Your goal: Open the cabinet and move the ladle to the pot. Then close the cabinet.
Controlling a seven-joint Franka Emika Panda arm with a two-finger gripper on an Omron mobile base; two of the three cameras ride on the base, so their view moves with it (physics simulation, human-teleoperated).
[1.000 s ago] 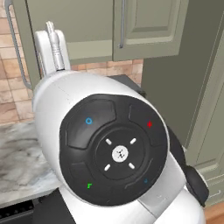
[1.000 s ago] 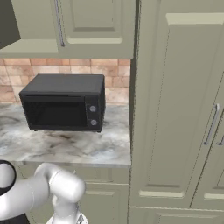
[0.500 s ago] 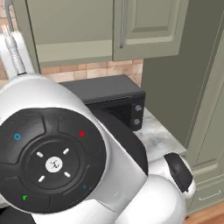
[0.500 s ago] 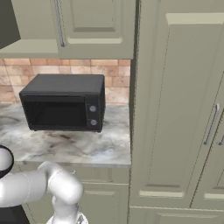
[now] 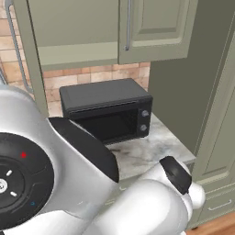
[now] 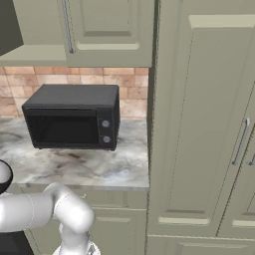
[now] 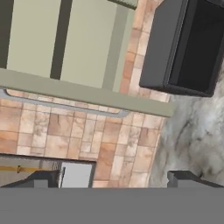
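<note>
The sage-green cabinet hangs over the counter. Its right door is shut, with a silver bar handle. Its left door stands swung out, edge-on to the left base view. In the hand view, which is rolled sideways, that door's edge and its handle cross the picture. My gripper is open in front of the brick wall, its fingertips wide apart with nothing between them. The ladle and the pot are out of view.
A black microwave sits on the marble counter under the cabinet. Tall green pantry doors close off the right side. My white arm blocks the lower left of the left base view.
The arm has swung left and down in the left base view, uncovering the microwave. In the right base view it sits in about the same place. The gripper stays open. The base has not moved.
</note>
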